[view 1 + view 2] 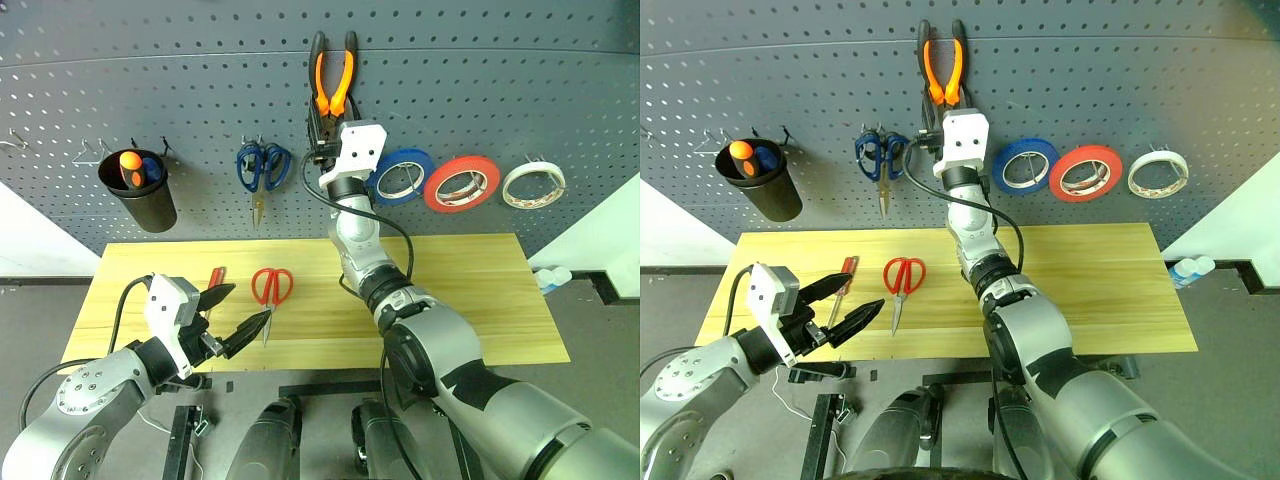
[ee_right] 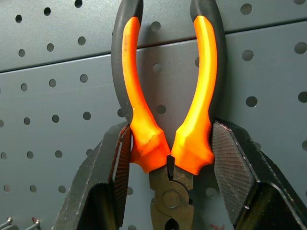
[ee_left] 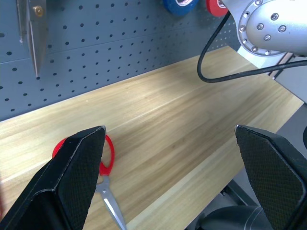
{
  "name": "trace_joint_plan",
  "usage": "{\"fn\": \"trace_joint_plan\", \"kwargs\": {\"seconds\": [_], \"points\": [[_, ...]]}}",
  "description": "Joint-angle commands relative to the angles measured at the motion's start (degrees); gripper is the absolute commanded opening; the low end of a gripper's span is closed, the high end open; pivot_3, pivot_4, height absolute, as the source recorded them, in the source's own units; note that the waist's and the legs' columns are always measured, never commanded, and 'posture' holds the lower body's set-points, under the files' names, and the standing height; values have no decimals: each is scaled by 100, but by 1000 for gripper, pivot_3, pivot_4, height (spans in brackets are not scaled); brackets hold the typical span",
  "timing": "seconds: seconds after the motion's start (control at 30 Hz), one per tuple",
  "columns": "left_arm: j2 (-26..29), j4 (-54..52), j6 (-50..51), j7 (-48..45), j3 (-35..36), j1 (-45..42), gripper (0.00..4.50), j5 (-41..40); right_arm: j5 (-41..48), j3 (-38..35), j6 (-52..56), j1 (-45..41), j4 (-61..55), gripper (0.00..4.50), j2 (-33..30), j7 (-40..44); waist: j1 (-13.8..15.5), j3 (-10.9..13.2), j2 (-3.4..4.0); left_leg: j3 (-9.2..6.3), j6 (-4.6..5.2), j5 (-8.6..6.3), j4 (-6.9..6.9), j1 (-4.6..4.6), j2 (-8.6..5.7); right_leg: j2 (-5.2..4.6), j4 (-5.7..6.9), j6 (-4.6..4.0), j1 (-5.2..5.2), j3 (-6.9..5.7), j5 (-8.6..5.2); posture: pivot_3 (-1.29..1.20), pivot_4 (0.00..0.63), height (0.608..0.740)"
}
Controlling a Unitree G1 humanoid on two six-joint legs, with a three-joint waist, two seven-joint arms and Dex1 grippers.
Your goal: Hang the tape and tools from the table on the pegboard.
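The nose of the pliers (image 2: 168,158) runs off the lower edge of the right wrist view, and in the head views it is hidden behind the right claw (image 1: 327,128), so whether the handles rest on a hook cannot be told. That claw is opening around the pliers just above the pivot, handles pointing up against the pegboard (image 1: 480,90) at top centre.

The left claw (image 1: 235,315) stands released, fingers wide, at lower left above the front edge of the counter (image 1: 470,290). Its tip overlaps the blade end of the red-handled scissors (image 1: 270,290), which lie on the counter left of centre; contact cannot be judged. The red-handled screwdriver (image 1: 214,279) lies just left of them, partly covered by the claw's upper finger.

On the pegboard, right of the raised arm, hang a blue roll (image 1: 402,176), the red-orange tape (image 1: 462,184) and a whitish roll (image 1: 533,184) in a row; the arm covers the blue roll's left edge. Blue-handled scissors (image 1: 262,170) hang left of the arm, and a black cup (image 1: 140,190) with orange and blue handles hangs at far left.

The left wrist view shows the red scissors' loops peeking past one finger (image 3: 72,187).
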Motion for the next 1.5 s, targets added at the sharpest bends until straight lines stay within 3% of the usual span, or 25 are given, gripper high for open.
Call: {"fn": "trace_joint_plan", "kwargs": {"seconds": [0.03,0.17,0.2,0.77,1.5], "points": [[18,-110,-59,26,24,-66,4500,-32,193,-150,162,-69,-98,3073,29,93,1,1,0,0,0,0,0,0,0,0,0,0,0,0,0,229,273,717],[-5,-59,-94,31,-8,-96,4500,10,223,-172,206,-61,-75,4387,21,172,13,2,0,-6,-5,3,3,0,0,0,0,-2,2,-6,2,227,271,717],[-9,-52,-104,33,-10,-93,4500,15,225,-168,202,-57,-76,4476,29,202,16,2,0,-7,-6,4,4,0,0,0,0,-4,2,-7,2,226,270,717],[-188,295,-341,-6,-325,-345,4500,274,227,-151,187,-5,-258,4476,-40,378,8,2,-1,-15,-11,15,3,0,1,1,0,-10,-5,-14,3,184,230,717],[-566,1320,-975,-275,-904,-1280,4500,789,188,-27,610,615,-1541,4476,-197,752,-16,-25,-17,-19,-76,56,-43,-13,6,5,0,-15,-29,-23,12,112,139,717]]}}
